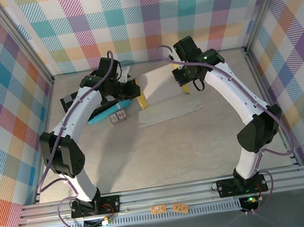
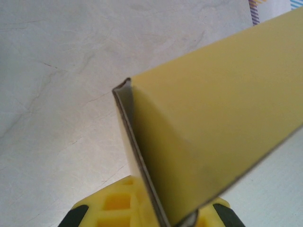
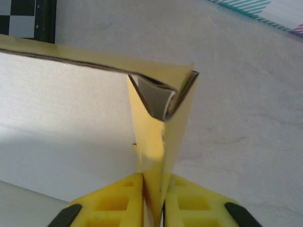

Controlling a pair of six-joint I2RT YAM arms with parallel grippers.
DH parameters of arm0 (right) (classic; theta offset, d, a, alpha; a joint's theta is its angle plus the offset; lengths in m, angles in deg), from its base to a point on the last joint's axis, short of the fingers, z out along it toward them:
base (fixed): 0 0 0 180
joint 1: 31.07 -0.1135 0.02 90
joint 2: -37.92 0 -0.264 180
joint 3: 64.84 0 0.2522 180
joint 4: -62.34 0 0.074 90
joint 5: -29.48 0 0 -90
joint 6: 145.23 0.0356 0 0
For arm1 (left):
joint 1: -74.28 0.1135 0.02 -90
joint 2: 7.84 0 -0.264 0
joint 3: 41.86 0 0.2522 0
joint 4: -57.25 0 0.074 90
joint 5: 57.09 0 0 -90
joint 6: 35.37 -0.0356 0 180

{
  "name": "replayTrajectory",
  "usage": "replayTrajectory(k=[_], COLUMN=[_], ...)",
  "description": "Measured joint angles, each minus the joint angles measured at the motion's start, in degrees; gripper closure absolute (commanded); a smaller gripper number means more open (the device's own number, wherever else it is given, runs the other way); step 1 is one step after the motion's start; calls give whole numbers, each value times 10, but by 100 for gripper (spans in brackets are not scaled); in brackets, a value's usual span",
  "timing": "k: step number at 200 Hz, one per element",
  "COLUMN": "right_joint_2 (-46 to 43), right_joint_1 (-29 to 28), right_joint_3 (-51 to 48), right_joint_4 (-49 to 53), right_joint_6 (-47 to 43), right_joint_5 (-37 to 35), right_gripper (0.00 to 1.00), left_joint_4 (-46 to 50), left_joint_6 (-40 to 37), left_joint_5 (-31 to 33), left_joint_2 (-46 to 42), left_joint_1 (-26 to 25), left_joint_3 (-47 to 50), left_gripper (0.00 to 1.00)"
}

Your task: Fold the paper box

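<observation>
Toward far middle of counter [image 1: 163,157], between both arms: paper box [image 1: 142,99], part-formed, yellow walls raised. Gripped along one wall's edge by left fingers [image 2: 113,205], clenched; folded corner flap between right fingers [image 3: 118,198], not yet clamped. Cannot tell whether lower edge rests on counter. Likely to tear or crease at folded corner if pulled apart unevenly. May spring open at tucked flap under twist. Could slip from left grip and drop toward teal tube [image 1: 106,114] nearby.

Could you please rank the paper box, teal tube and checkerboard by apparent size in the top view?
Paper box, largest.
Teal tube, smaller.
Checkerboard: mostly hidden under the left arm, so I cannot rank it.
</observation>
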Motion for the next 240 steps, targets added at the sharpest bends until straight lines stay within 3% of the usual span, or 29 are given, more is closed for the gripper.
replayTrajectory(k=[59, 102, 135, 161, 191, 240], right_joint_2=[20, 39, 57, 57, 56, 55], right_joint_1=[0, -5, -33, -40, -31, -3], right_joint_3=[0, 28, 51, 51, 51, 39], right_joint_4=[1, 21, 49, 58, 59, 48], right_joint_6=[3, 25, 54, 63, 63, 72], right_joint_5=[-12, -56, -133, -152, -118, -45], right_gripper=[79, 100, 100, 100, 82, 72], left_joint_4=[9, 8, 6, 6, 8, 8], left_joint_6=[0, 0, 0, 0, 0, 2], left_joint_5=[2, 3, 4, 4, 5, -1], left_joint_2=[1, 7, 9, 9, 9, 9], left_joint_1=[-3, -7, -8, -10, -10, -14], left_joint_3=[-4, -9, -9, -9, -9, -9], left_gripper=[100, 100, 100, 100, 100, 100])
